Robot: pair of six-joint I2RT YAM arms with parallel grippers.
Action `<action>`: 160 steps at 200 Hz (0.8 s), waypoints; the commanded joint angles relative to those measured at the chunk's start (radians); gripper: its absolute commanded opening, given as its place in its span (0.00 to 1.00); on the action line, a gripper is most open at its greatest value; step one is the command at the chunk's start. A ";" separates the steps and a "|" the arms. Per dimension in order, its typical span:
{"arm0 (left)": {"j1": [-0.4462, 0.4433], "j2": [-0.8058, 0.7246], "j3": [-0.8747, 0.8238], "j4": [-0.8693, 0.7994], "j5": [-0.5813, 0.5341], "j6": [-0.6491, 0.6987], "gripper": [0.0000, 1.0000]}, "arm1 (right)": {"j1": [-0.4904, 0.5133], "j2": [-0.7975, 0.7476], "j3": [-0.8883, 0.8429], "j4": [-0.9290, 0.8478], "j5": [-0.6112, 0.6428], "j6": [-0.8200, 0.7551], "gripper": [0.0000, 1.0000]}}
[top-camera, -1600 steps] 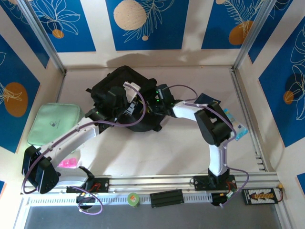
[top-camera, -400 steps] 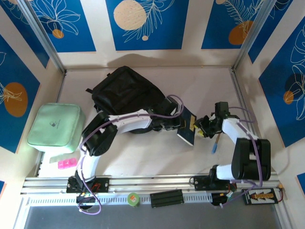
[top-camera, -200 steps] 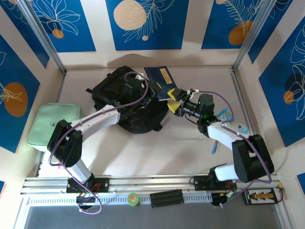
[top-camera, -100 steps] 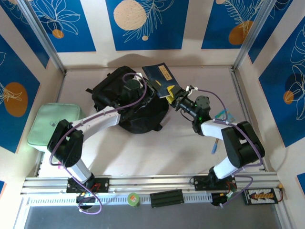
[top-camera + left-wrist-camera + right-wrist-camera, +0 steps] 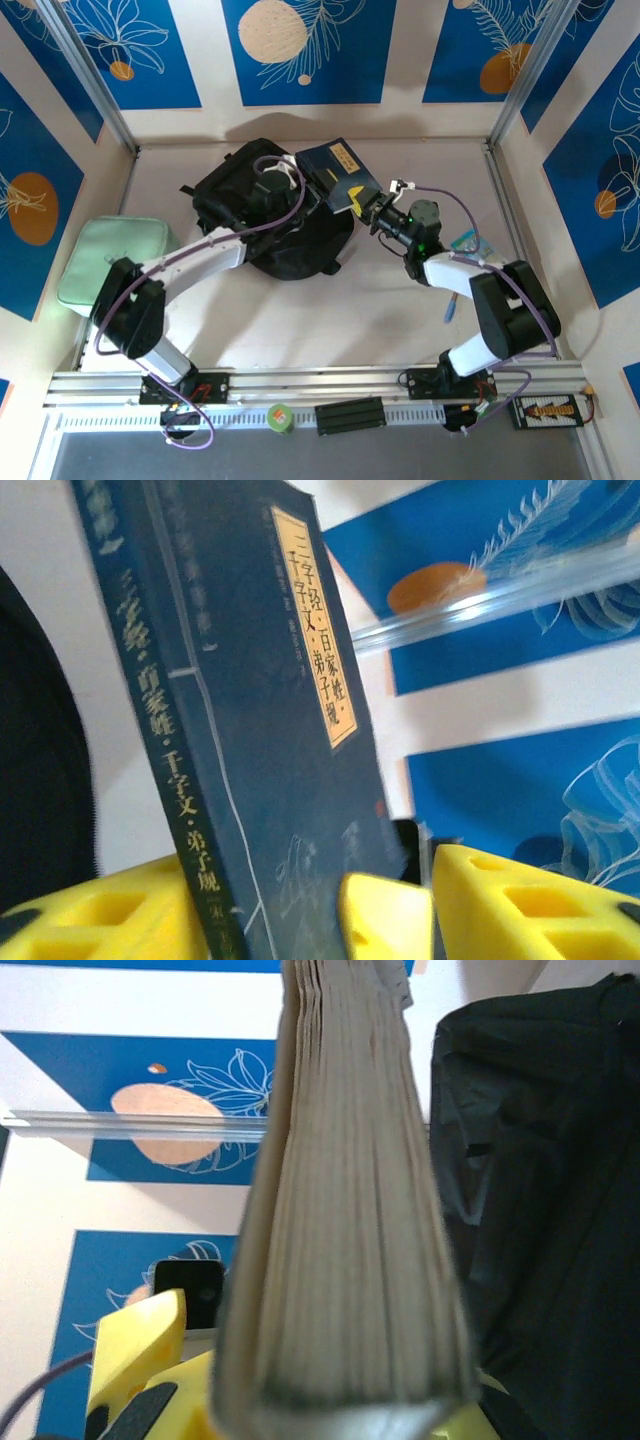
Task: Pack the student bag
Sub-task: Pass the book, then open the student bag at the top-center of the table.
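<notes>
Navy book (image 5: 338, 172) pinched in right end effector (image 5: 372, 207), left end effector (image 5: 297, 185) spread; we note student bag (image 5: 225, 192) directly to its left.

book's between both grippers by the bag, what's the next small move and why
Probably draw the left gripper back off the book. Its fingers stand apart, one clear of the cover, while the right gripper is shut on the book's page edge, so the right arm seems to carry it alone and could then bring it to the student bag.
</notes>
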 commanded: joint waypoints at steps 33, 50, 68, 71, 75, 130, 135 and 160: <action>0.007 -0.198 0.005 -0.426 -0.004 0.577 0.93 | -0.075 -0.225 0.026 -0.407 -0.050 -0.317 0.07; 0.010 -0.203 0.108 -0.636 0.026 0.812 0.96 | -0.089 -0.275 0.048 -0.533 -0.050 -0.389 0.07; 0.008 -0.191 0.202 -0.802 0.019 0.995 0.98 | -0.094 -0.322 0.074 -0.652 -0.031 -0.469 0.08; 0.008 -0.190 0.211 -0.818 0.014 1.016 0.98 | -0.094 -0.329 0.077 -0.673 -0.027 -0.481 0.08; 0.007 -0.188 0.222 -0.839 0.009 1.046 0.99 | -0.096 -0.338 0.082 -0.698 -0.020 -0.495 0.08; -0.027 -0.117 0.283 -0.994 -0.010 1.321 1.00 | -0.180 -0.425 0.080 -0.871 -0.016 -0.557 0.08; -0.037 -0.100 0.293 -1.013 -0.023 1.343 1.00 | -0.192 -0.432 0.078 -0.884 -0.019 -0.560 0.08; -0.075 -0.003 0.354 -1.118 -0.123 1.440 0.96 | -0.238 -0.453 0.067 -0.919 -0.030 -0.566 0.08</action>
